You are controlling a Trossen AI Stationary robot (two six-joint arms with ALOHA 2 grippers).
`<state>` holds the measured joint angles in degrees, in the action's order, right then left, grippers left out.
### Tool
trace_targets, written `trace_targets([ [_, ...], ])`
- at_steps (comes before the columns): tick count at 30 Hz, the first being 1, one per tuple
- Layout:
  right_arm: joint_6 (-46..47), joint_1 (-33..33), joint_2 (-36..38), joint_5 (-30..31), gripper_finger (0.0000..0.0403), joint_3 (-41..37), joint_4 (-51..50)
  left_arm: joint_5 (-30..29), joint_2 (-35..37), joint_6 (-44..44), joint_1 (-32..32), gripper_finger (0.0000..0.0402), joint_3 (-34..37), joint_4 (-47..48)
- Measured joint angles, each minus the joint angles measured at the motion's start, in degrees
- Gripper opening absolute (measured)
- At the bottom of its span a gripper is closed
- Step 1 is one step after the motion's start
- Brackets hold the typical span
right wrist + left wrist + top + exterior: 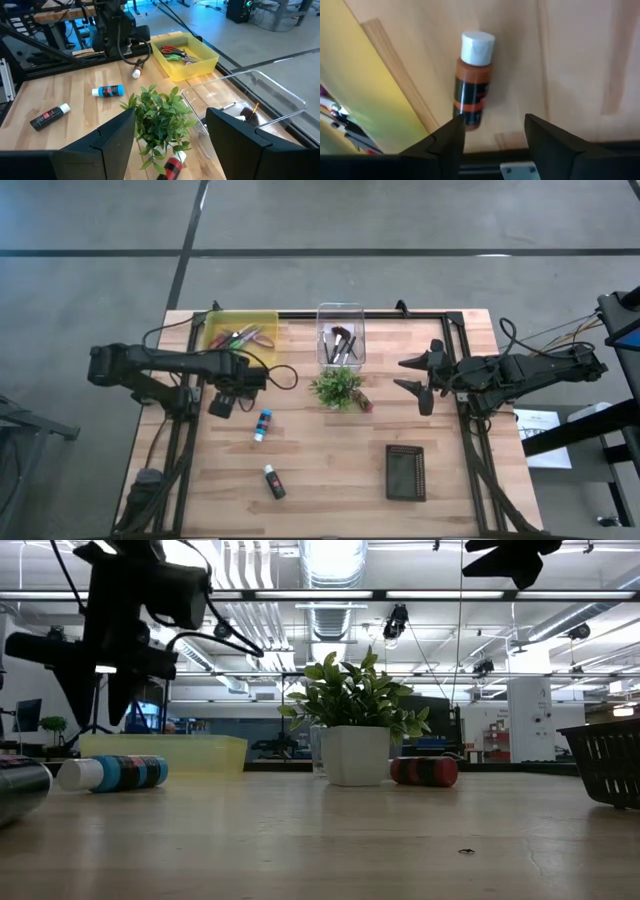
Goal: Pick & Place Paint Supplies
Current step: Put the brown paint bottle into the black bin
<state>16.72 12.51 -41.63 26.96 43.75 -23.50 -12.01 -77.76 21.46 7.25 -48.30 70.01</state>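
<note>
Brown cylindrical tube (472, 82), white-capped; left pincer (492, 135) agape.

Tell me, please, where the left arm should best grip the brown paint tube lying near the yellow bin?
Probably across the round body of the brown paint tube, below its white cap, coming straight down. It lies flat on the table, and the left gripper hovers open over its bottom end.

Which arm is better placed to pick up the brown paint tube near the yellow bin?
The left. Its open gripper is directly above the brown tube, beside the yellow bin. The right gripper, also open, is beyond the plant.
</note>
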Motion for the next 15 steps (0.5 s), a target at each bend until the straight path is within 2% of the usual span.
trace_targets([
  [6,1.13,0.0,-0.02,0.0,0.0244,0.0,-0.04,-0.46,0.0,0.23,2.67,0.0245,4.58,-5.49],
  [15,2.81,0.0,-0.06,0.0,0.0244,0.0,-0.16,-1.06,0.0,0.09,8.19,0.0247,10.79,-14.29],
])
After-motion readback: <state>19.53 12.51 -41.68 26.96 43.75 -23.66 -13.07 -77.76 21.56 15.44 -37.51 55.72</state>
